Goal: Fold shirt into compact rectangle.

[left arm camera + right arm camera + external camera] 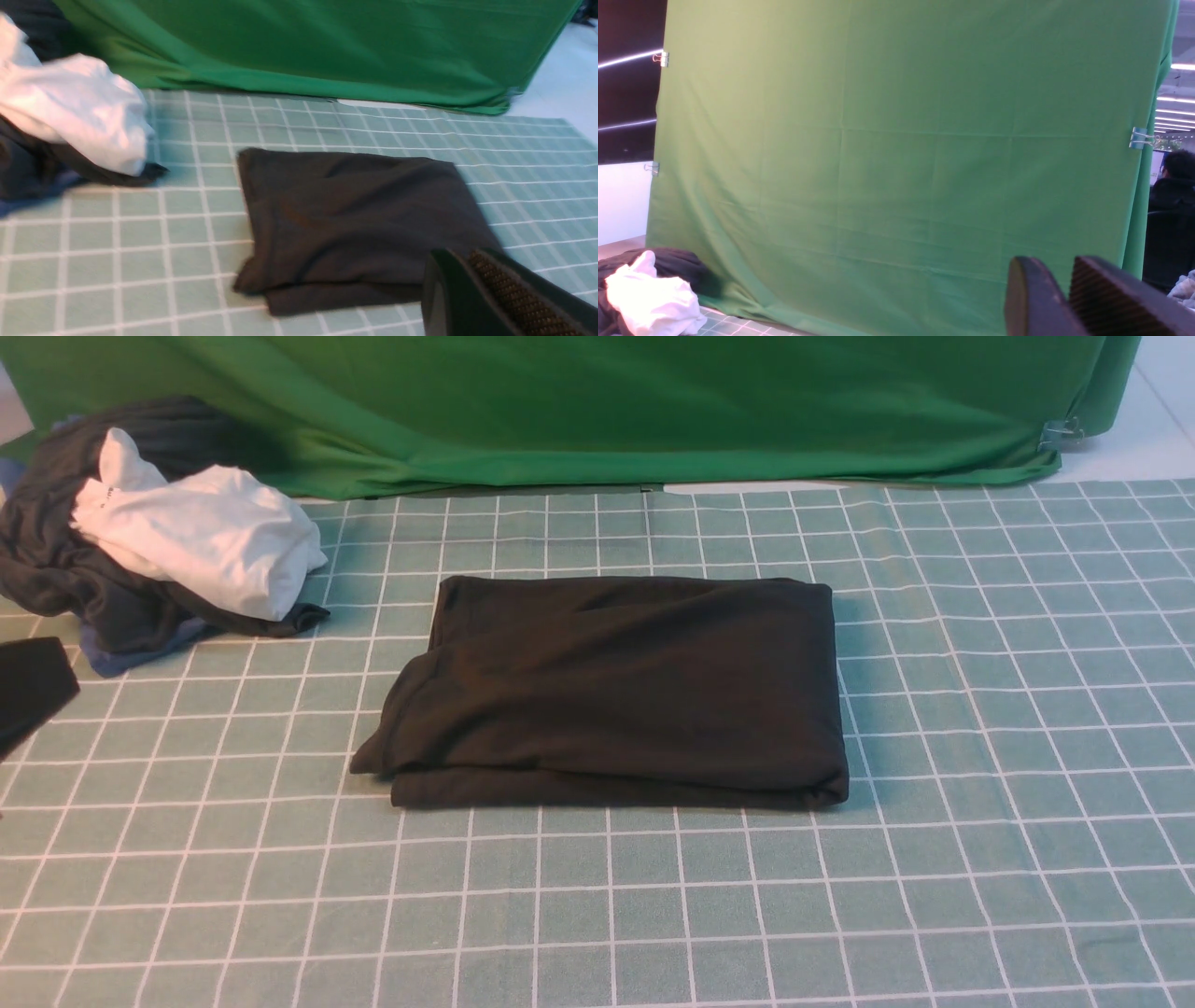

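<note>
**Shirt folded at table centre, both my arms drawn back**

The black shirt [616,691] lies in the middle of the checked tablecloth [980,859] as a stacked rectangle, long axis running 9 to 3 o'clock in the front view. Its right edge is clean and square. At its left near corner the layers splay, with one flap poking out past the one under it.

Only my left gripper shows in the front view, at the left edge. My left gripper [472,289] is clenched on nothing, pads pressed together. From its wrist camera the shirt sits just ahead and below, with the loose corner on its side. My right gripper [1064,298] is raised and faces the green backdrop [896,140]; a narrow gap shows between its pads and nothing is in them. I judge it released, though barely parted. The shirt is out of its camera's sight.

I judge the fold essentially done. If any tidying follows, it belongs to my left arm, which is nearer that splayed corner. The heap of white and dark garments [159,541] at 10 o'clock stays out of it.
</note>
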